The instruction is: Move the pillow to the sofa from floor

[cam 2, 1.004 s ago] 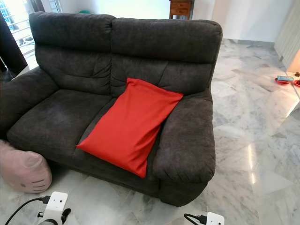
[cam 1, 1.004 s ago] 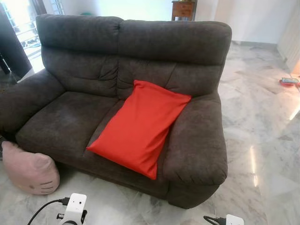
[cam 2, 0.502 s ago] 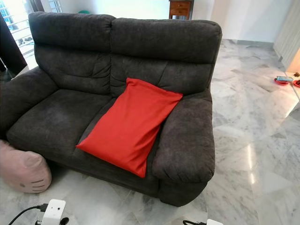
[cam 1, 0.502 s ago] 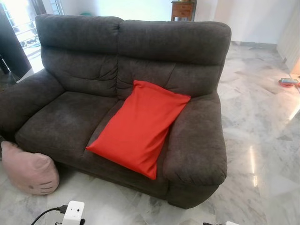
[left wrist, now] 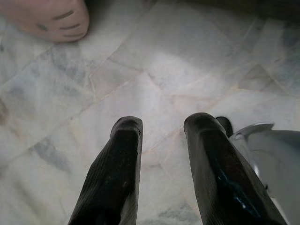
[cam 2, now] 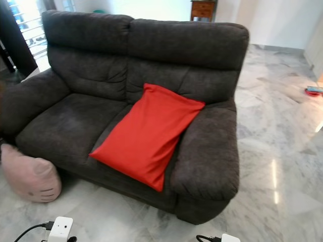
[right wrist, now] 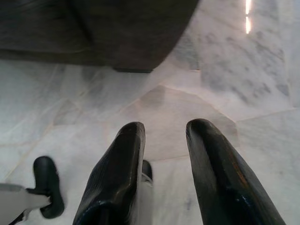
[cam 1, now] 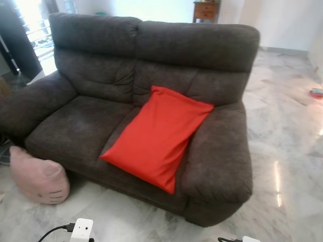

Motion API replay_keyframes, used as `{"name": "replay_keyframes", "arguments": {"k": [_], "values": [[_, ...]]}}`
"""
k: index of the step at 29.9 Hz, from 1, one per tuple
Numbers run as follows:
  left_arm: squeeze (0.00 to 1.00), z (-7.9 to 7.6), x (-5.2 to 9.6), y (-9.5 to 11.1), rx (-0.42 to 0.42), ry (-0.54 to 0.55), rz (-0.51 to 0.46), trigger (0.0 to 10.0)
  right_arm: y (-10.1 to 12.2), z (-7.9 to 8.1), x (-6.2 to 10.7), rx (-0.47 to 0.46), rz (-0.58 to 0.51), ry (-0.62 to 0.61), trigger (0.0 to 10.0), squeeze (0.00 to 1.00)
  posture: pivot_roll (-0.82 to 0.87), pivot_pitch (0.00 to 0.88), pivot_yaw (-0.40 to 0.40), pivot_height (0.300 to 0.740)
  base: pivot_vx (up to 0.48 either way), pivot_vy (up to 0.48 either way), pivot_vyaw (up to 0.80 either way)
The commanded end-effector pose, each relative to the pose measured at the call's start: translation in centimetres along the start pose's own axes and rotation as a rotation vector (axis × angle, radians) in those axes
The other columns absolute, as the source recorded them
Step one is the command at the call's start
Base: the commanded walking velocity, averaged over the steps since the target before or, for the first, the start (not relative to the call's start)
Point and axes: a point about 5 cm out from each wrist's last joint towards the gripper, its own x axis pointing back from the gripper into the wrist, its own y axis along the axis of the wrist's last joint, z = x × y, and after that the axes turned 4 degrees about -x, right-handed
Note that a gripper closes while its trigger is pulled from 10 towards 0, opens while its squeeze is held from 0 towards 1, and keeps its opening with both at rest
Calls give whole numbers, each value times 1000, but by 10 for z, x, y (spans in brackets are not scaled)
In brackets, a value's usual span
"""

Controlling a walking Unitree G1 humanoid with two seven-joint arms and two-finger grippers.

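From the head camera I see the red pillow lying on the right-hand seat of the dark grey sofa, tilted, its far corner leaning against the backrest and right armrest, its near corner hanging just over the front edge of the seat. It carries no label, logo or writing that I can read.

On the marble floor at the near left, touching the sofa's left front corner, sits a pink cushion with a simple stitched face of short dark whisker lines; I cannot make out any brand name on it. Behind the sofa, at the far wall, stands a small wooden cabinet. A small red object lies on the floor far to the right, too small to identify.

My left end effector hangs low over bare marble, its two black fingers parted with a gap between them and nothing held; the pink cushion's edge shows beyond it. My right end effector likewise points at the floor near the sofa's right front corner, fingers apart and empty.
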Motion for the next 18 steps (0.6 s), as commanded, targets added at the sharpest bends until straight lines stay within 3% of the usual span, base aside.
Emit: {"name": "replay_keyframes", "arguments": {"k": [1,5,10,18], "values": [[0,3,0,-4,6,4,24,10000,1,2,0,1,-1,7,10000,0,6,2,-5,740,0,296,0],[0,3,0,-3,12,10,26,10000,0,2,0,11,4,9,10000,0,10,5,-8,740,0,294,0],[0,3,-1,-1,13,11,25,10000,1,2,0,10,7,12,10000,0,9,8,-8,740,0,294,-774],[0,1,-1,2,27,9,18,10000,2,2,-1,19,2,18,10000,0,9,9,-7,740,0,290,0]]}}
